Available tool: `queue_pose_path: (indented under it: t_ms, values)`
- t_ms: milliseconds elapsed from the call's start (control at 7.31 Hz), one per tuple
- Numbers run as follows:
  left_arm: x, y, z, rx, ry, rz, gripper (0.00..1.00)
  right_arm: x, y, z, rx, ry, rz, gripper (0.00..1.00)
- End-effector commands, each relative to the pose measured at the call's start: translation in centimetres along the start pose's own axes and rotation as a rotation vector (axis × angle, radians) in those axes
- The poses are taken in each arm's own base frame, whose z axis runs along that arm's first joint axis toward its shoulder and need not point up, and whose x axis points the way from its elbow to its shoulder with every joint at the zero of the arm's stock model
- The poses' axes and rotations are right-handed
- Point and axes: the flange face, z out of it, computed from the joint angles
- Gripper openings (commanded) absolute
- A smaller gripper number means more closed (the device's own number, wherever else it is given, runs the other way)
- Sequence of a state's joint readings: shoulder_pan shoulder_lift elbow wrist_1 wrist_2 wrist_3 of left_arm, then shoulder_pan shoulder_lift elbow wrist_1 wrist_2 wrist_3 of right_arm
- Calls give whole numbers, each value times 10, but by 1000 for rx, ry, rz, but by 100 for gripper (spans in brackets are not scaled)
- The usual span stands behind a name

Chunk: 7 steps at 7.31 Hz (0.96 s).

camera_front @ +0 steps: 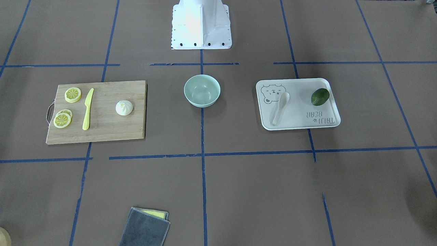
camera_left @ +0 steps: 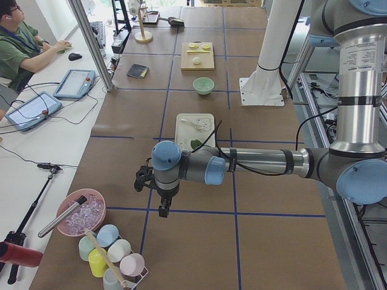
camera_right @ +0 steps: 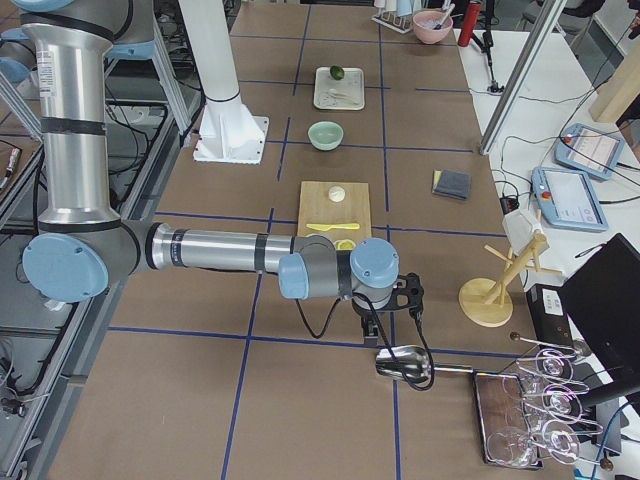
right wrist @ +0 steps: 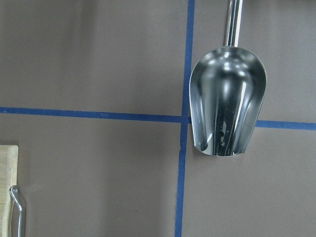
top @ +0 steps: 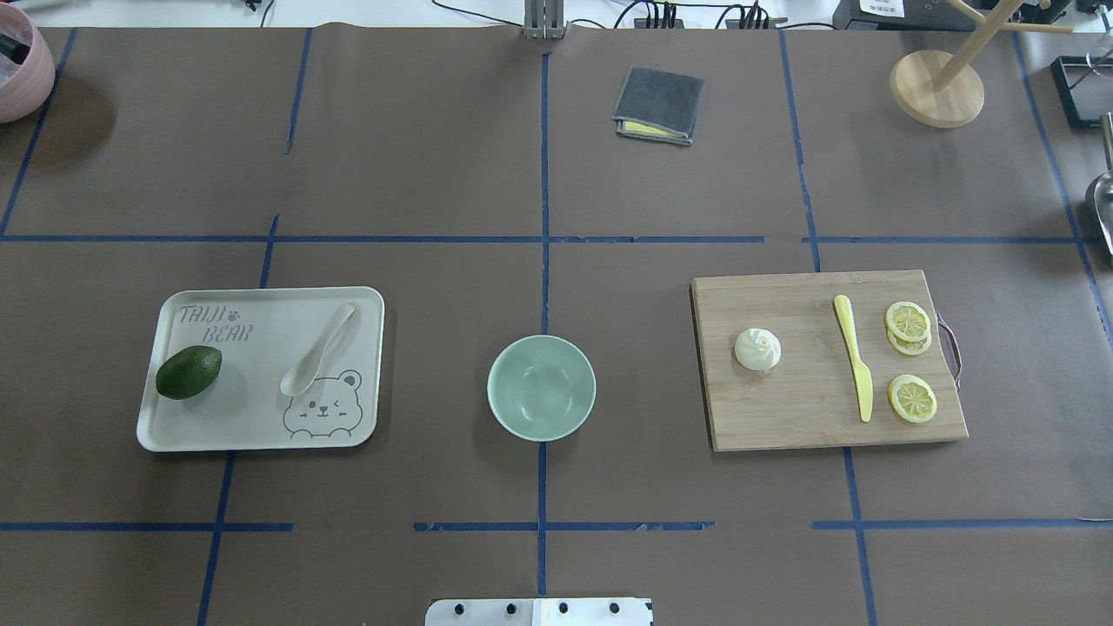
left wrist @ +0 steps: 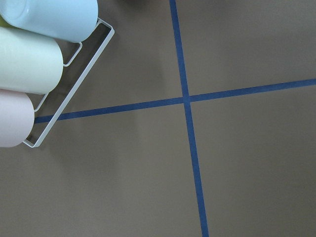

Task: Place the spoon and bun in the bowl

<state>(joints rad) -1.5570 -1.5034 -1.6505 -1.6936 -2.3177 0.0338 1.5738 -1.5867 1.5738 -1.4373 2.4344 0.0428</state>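
tray (top: 252, 391) sits nearer the left fingers (camera_left: 162, 210), board (top: 800, 409) nearer the right fingers (camera_right: 372, 333), bowl (top: 492, 389) between them. spoon (top: 317, 352) and avocado (top: 189, 372) on the tray; bun (top: 757, 349), knife (top: 854, 356), lemon slices (top: 912, 398) on the board, bun nearest the bowl

The left arm (camera_left: 260, 162) holds its forearm stretched out level, wrist bent down, and the left tool (camera_left: 161, 204) points straight downward. The right arm (camera_right: 210, 250) takes the same pose, its right tool (camera_right: 385, 312) hanging downward. Both tools' grips are wide open.
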Motion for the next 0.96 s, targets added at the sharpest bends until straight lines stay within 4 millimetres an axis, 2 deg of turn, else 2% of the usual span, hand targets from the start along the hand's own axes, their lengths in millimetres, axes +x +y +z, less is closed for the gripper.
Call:
queue_pose_path:
  t_ms: [0, 137, 274, 410, 547, 684, 821]
  values:
    - [0, 0, -1, 4, 0, 3, 100, -2, -2, -2, 3, -2, -4, 100]
    - [5, -3, -5, 15, 4, 7, 100, -3, -2, -2, 4, -2, -5, 100]
    - [18, -13, -16, 48, 6, 43, 100, -7, -2, -6, 12, -2, -13, 100]
    - [47, -23, -25, 102, 5, 131, 100, -13, -2, -11, 22, -3, -21, 100]
    - [85, -31, -23, 109, 25, 135, 100, -22, -3, -18, 36, -1, 15, 100]
    - [151, -36, -17, 120, 74, 88, 100, -36, -10, -15, 31, -4, 63, 100]
    - [202, -33, -15, 116, 122, 53, 100, -44, -13, -20, 43, -8, 72, 100]
